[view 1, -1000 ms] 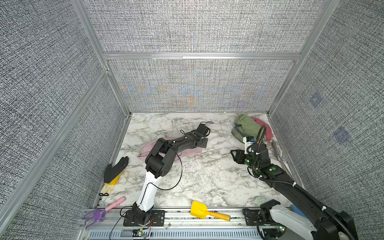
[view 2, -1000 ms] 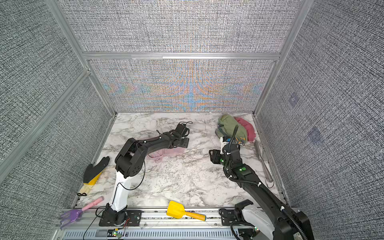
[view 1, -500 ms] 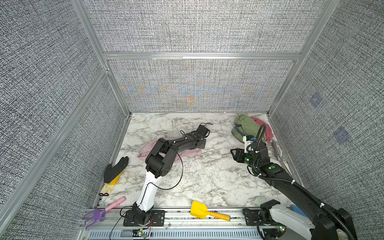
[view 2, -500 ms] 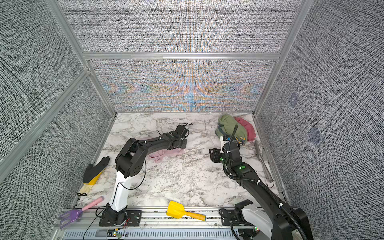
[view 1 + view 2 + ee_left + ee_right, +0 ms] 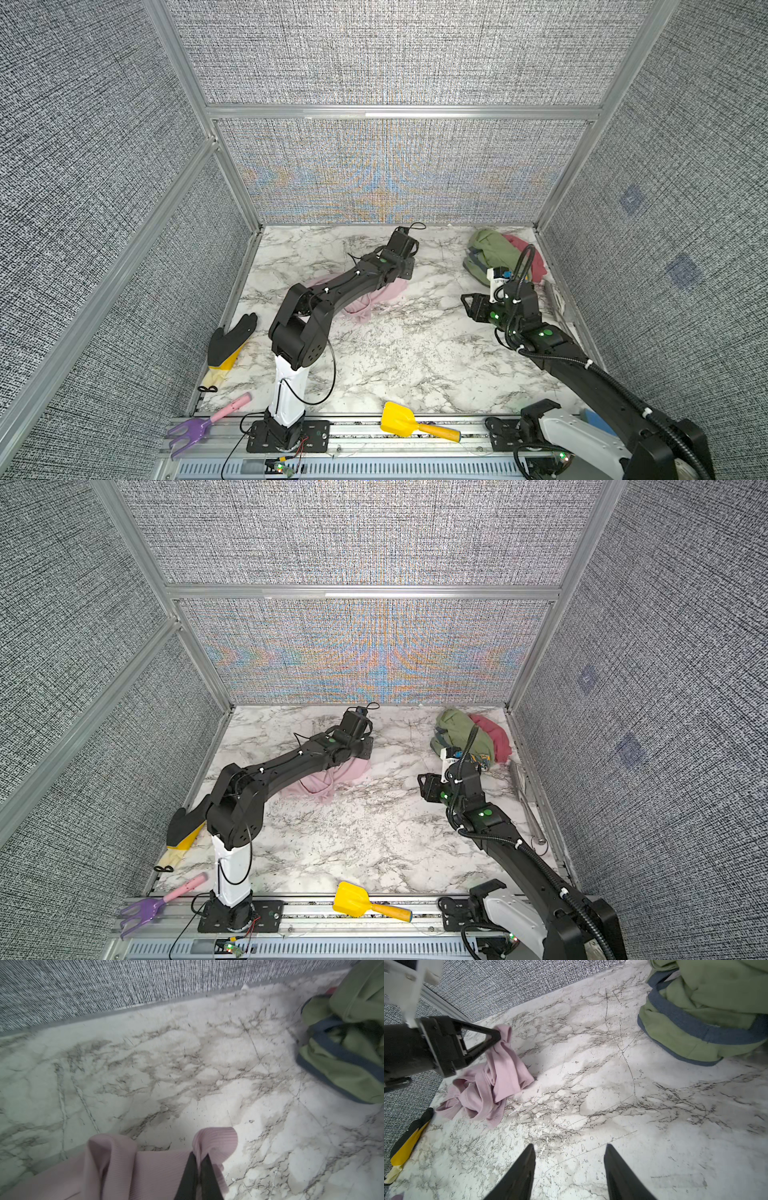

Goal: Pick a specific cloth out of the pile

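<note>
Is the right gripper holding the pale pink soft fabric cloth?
No, the right gripper stands open and empty; the left gripper pinches that cloth.

Black-and-yellow glove [image 5: 230, 340] by left wall, purple rake [image 5: 189, 430] and yellow scoop [image 5: 398, 419] at front edge, marble tabletop [image 5: 415, 357]

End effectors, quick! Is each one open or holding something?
Left end effector: closed on the pale pink cloth.
Right end effector: open, holding nothing.

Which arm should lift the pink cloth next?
The left arm, probably. Its jaws are shut on the cloth. The right arm hangs apart from it, jaws open over bare table.
</note>
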Controlling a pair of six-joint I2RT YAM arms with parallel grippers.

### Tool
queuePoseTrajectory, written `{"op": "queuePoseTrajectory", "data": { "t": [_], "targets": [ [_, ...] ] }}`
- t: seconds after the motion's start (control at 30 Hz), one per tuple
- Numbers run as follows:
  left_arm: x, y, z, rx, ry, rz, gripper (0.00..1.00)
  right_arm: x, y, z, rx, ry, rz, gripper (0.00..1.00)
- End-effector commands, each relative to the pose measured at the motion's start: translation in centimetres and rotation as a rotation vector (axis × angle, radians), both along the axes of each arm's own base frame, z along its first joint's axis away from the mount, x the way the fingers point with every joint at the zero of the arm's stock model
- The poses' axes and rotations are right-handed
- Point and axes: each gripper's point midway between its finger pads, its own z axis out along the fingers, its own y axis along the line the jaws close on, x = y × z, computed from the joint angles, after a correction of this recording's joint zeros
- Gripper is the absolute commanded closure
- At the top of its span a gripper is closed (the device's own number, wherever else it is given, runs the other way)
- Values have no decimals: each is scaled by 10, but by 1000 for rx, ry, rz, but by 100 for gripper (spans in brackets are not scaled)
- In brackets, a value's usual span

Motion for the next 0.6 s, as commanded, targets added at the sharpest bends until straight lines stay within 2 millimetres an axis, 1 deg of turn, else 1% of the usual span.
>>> {"op": "queuePoseTrajectory", "data": {
  "t": [0.0, 0.07, 0.1, 0.2, 0.27, 0.3, 0.37, 0.47, 0.57],
  "targets": [
    [6, 5, 45, -24, -113, 17, 100, 4, 4, 9, 26, -13, 7, 45],
    [7, 17, 67, -31, -159, 48, 100, 6, 6, 11, 32, -18, 13, 45],
    [6, 24, 75, -35, -172, 62, 100, 6, 7, 12, 34, -18, 16, 45],
    [5, 57, 94, -72, -199, 120, 100, 9, 11, 15, 43, -20, 28, 45],
    [2, 84, 101, -104, -205, 163, 100, 10, 12, 16, 51, -21, 32, 45],
    [-1, 96, 101, -112, -208, 186, 100, 11, 13, 16, 53, -20, 35, 45],
    [-8, 125, 96, -104, -229, 230, 100, 12, 16, 17, 59, -17, 41, 45],
    [-20, 164, 85, -107, -234, 311, 100, 14, 17, 18, 62, -18, 49, 45],
    [-34, 202, 58, -108, -183, 392, 100, 16, 19, 19, 63, -16, 52, 45]
  ]
}}
